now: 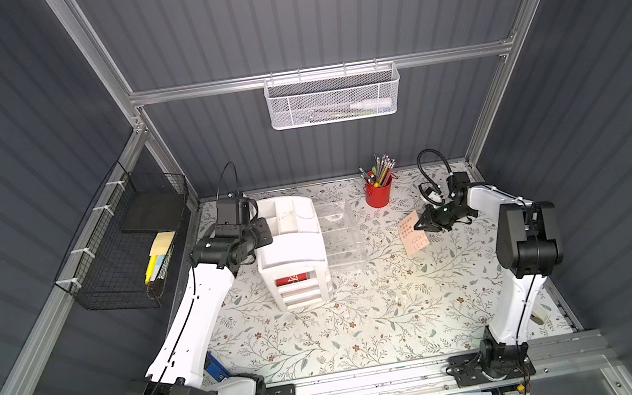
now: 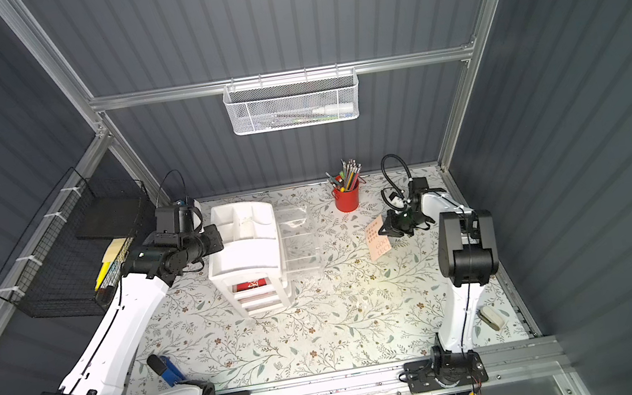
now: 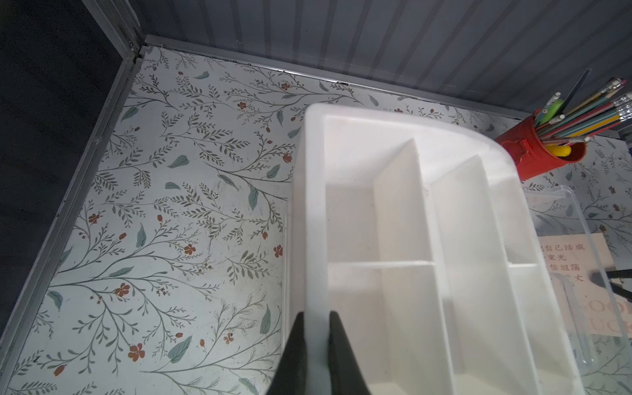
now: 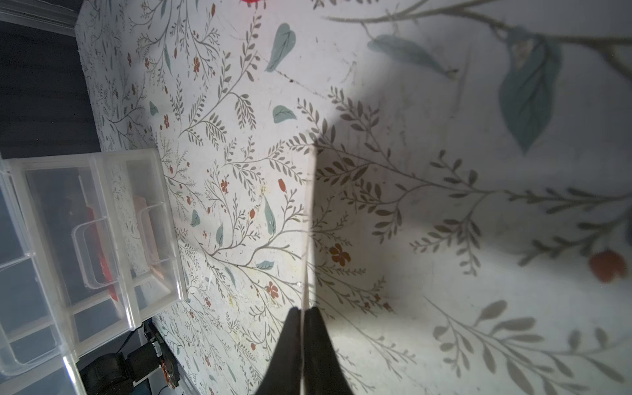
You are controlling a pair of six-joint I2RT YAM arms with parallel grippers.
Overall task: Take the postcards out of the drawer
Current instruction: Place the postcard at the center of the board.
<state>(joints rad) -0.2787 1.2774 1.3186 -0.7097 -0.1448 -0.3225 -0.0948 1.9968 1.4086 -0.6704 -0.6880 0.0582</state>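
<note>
Top view: right hand (image 1: pixel 419 227) pinches the peach postcard (image 1: pixel 412 240) by one edge, low at the worktop (image 1: pixel 366 326), right of the clear drawer unit (image 1: pixel 341 237); contact with the worktop unclear. Red postcard (image 1: pixel 291 280) lies in the top drawer of the white organizer (image 1: pixel 289 227). Left hand (image 1: pixel 262 231) is at the organizer's left top rim, grip unreadable here.

Left wrist: left hand (image 3: pixel 317 330) is pressed onto that rim, one finger on each side. Peach postcard's red characters show through the clear unit. Red pencil cup (image 3: pixel 543 160) is beyond.

Right wrist: right hand (image 4: pixel 303 316) is clamped on the card, seen edge-on as a thin line. Red and peach shapes sit behind clear drawer fronts, compartment unclear.
</note>
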